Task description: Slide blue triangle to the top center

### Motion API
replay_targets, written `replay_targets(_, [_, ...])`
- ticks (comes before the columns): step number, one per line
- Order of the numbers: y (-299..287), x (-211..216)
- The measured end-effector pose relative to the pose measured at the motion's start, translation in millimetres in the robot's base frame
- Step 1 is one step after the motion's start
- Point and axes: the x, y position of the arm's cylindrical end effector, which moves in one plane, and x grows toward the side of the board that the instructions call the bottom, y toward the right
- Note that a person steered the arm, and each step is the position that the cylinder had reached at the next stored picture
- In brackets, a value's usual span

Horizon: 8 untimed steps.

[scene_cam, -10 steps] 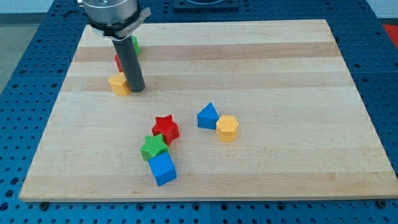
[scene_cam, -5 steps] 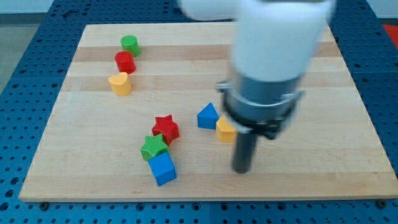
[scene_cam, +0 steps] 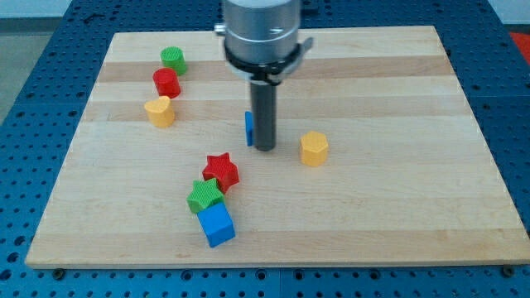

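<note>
Camera view shows the pale wooden table with the dark rod standing near its middle, and that rod serves as the landmark for everything below. My tip rests on the wood, and the blue plastic triangle block sits touching the rod's left side, mostly hidden behind it so that only a narrow blue sliver shows. No hand is fitted to this arm, so nothing is gripped or held; the rod can only push.

As a judgement of progress, the blue triangle block sits about mid-table, with a wide stretch of bare wood between it and the top edge. Roughly lined up with the centre from side to side, it needs mainly travel toward the view's top. My tip sits at the triangle's right and slightly lower side, which suits a push upward only in part; a cleaner contact from directly below would probably steer it better.

Right of the rod and a little lower lies a yellow plastic hexagonal block, apart from it. Below and left of the rod are a red plastic star block, a green plastic star block and a blue plastic cube, packed close together. Far to the rod's upper left stand a yellow plastic heart-like block, a red plastic cylinder and a green plastic cylinder. None of these lies on the path toward the top centre.
</note>
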Motion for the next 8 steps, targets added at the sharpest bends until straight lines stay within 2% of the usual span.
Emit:
replay_targets(2, [-27.1, -32.3])
replay_targets(5, [-27.3, -121.6])
replay_targets(8, [-24.7, -148.9])
